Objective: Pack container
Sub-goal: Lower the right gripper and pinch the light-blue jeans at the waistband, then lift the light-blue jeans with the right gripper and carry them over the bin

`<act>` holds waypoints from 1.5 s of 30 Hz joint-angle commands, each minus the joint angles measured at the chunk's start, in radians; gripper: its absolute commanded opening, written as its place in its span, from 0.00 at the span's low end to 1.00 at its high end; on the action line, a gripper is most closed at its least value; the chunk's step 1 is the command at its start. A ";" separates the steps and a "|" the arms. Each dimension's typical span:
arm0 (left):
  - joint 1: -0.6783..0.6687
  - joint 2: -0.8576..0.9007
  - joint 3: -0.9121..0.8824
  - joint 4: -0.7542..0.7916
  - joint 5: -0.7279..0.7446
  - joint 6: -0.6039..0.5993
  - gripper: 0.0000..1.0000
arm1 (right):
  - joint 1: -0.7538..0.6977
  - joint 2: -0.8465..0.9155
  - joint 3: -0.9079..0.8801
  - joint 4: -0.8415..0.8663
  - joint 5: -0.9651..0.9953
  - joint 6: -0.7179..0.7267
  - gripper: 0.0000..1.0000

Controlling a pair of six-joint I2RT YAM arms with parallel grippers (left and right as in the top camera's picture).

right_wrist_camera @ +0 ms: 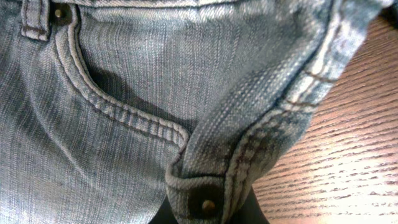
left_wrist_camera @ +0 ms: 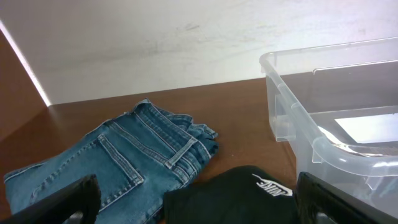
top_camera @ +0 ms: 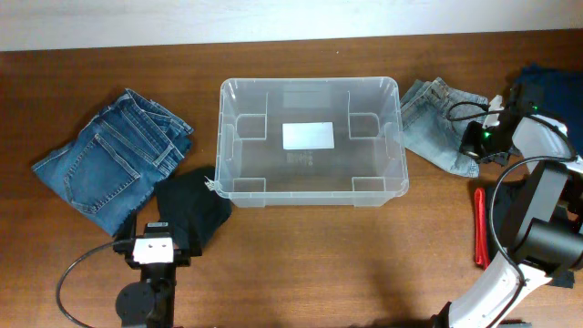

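- The container (top_camera: 223, 137) stands open-topped in the middle of the bench (top_camera: 364, 264), long sides running left to right, with a white label (top_camera: 308, 136) on its base and nothing else showing inside.
- Dark blue jeans (top_camera: 114, 159) lie folded well to the container's left. A black garment (top_camera: 191, 208) lies just beside the container's near-left corner and overlaps the jeans' edge (the left wrist view shows a small white logo (left_wrist_camera: 272, 185) on it).
- Light-wash jeans (top_camera: 435, 118) lie against the container's right end, with a dark navy garment (top_camera: 551, 91) farther right.
- A folded black garment with a red edge (top_camera: 480, 228) lies on the bench near the right arm.
- The left pincer (left_wrist_camera: 199, 208) sits high over the black garment, fingers spread wide and holding nothing.
- The right pincer (top_camera: 466, 146) is at the right edge of the light-wash jeans. Denim fills its wrist view and a riveted fold (right_wrist_camera: 205, 193) covers the fingers, so I cannot tell whether it grips.
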 commanded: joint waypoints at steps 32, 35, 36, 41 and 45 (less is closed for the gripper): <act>0.004 -0.008 -0.007 0.001 0.011 0.016 1.00 | -0.086 -0.534 0.083 -0.113 -0.208 -0.016 0.04; 0.004 -0.008 -0.007 0.001 0.011 0.016 1.00 | -0.080 -0.603 0.083 -0.113 -0.212 -0.016 0.04; 0.004 -0.008 -0.007 0.001 0.011 0.016 1.00 | -0.076 -0.625 0.083 -0.113 -0.212 -0.016 0.04; 0.004 -0.008 -0.007 0.001 0.011 0.016 1.00 | -0.010 -0.768 0.083 -0.109 -0.235 -0.016 0.04; 0.004 -0.008 -0.007 0.001 0.011 0.016 1.00 | 0.073 -0.848 0.083 -0.104 -0.258 -0.008 0.04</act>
